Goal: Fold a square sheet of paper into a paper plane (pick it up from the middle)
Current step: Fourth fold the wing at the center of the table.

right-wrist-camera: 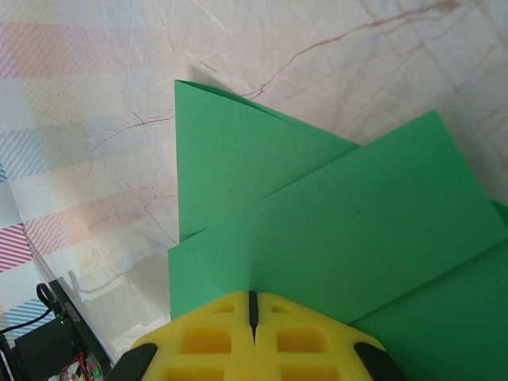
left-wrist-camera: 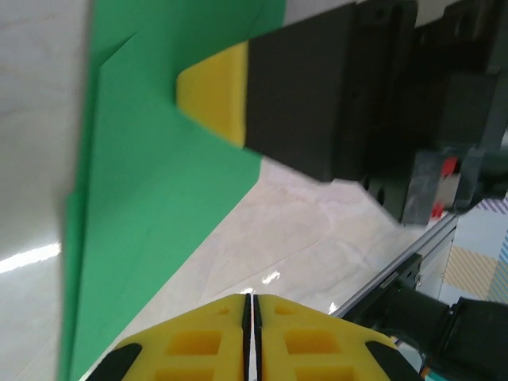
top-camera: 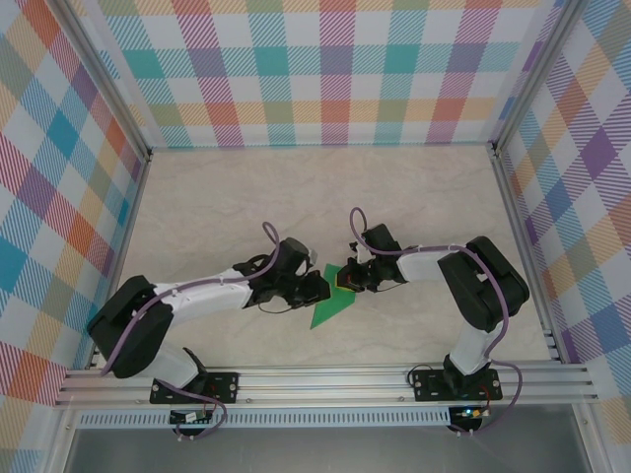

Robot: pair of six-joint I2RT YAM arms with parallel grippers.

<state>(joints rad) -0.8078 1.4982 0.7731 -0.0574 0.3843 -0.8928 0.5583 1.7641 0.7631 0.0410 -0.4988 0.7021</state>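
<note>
Left slightly open, right pressed together mid-frame: left claw (top-camera: pixel 324 289) beside, right claw (top-camera: pixel 344 278) tip on creased green paper (top-camera: pixel 330 308); pale marbled counter (top-camera: pixel 246 197), plaid walls (top-camera: pixel 325 69).

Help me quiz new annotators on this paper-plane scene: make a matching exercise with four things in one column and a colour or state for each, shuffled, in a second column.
Things:
A. green paper
B. table
C. back wall
D. left fingers

Colour or state:
1. multicoloured plaid checks
2. creased, with overlapping folded layers
3. yellow, slightly apart
4. pale marble pattern

Pairs: A-2, B-4, C-1, D-3
</note>
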